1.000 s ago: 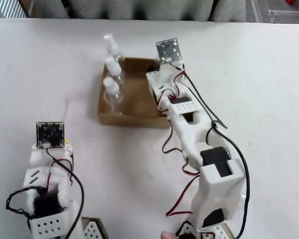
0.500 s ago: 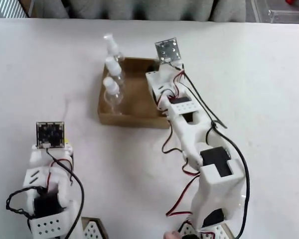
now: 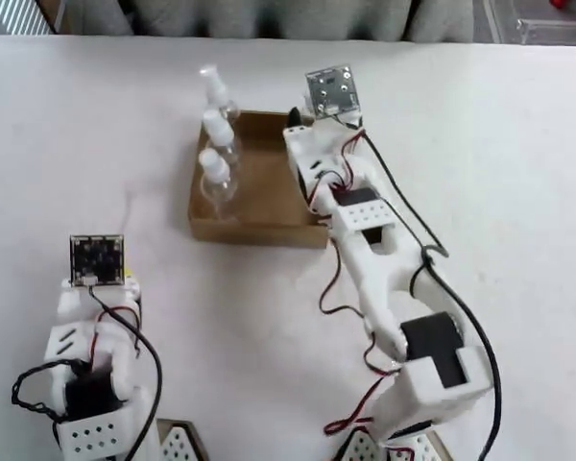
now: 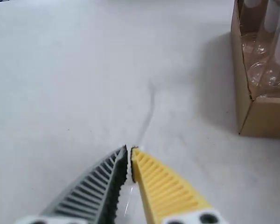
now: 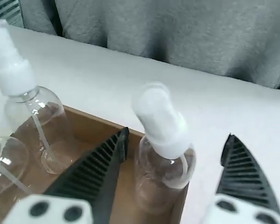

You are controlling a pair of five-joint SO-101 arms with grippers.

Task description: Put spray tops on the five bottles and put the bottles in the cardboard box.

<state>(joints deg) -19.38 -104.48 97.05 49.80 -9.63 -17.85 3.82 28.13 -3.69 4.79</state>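
Four spray-topped bottles can be counted: three bottles (image 3: pixel 219 134) in a row along one side wall of the single cardboard box (image 3: pixel 269 206), and a fourth bottle (image 5: pixel 163 158) at that box's opposite far corner. Two arms stand at the one counter (image 3: pixel 77 125), making two pincers: the left pincer (image 4: pixel 129 156) and the right pincer (image 5: pixel 177 135).

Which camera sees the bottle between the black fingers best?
The right wrist view: the bottle stands close inside the open right gripper. High view: the right arm covers it; left wrist view: blurry bottles in the cardboard box.
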